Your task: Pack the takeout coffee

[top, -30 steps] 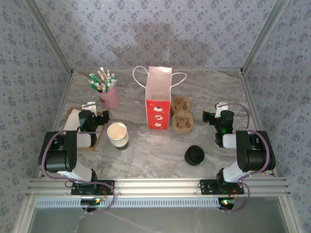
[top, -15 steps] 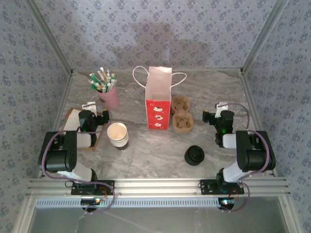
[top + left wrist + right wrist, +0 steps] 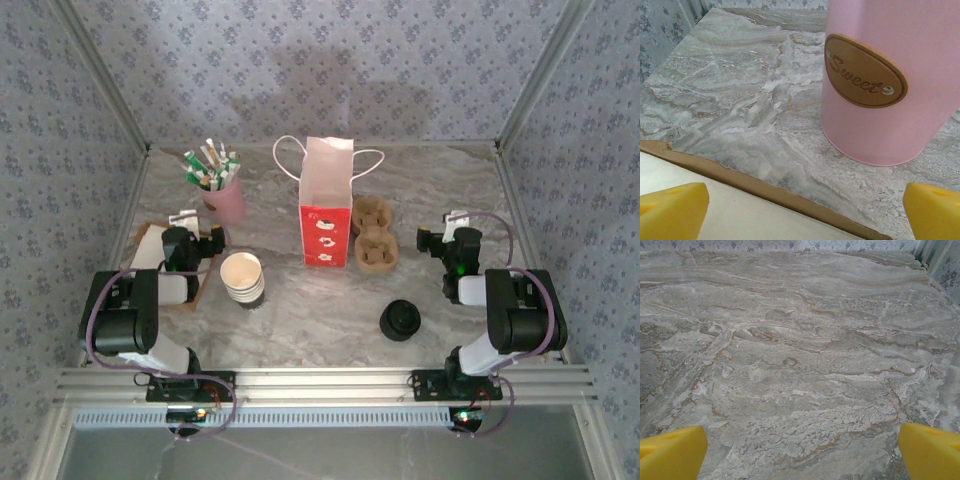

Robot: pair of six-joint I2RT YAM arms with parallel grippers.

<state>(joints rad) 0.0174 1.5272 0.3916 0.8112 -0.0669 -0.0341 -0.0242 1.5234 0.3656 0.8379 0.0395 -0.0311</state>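
Grey veined marble is forming the counter (image 3: 320, 300), and the white paper cup (image 3: 243, 275) is standing upright toward its front left, a tapered cylinder with its long axis vertical and its open mouth facing up. A round black lid (image 3: 400, 320) is lying apart, nearer the front right. Further back at the middle, a tall red-and-white paper bag (image 3: 326, 210) is standing with a brown moulded pulp carrier (image 3: 375, 240) just beside it. A smooth pink cup (image 3: 880, 80) is sitting before the left gripper (image 3: 802, 207), which is hanging over a cardboard sheet (image 3: 740, 215), jaws spread and empty; the right gripper (image 3: 802, 445) is gaping over bare marble.
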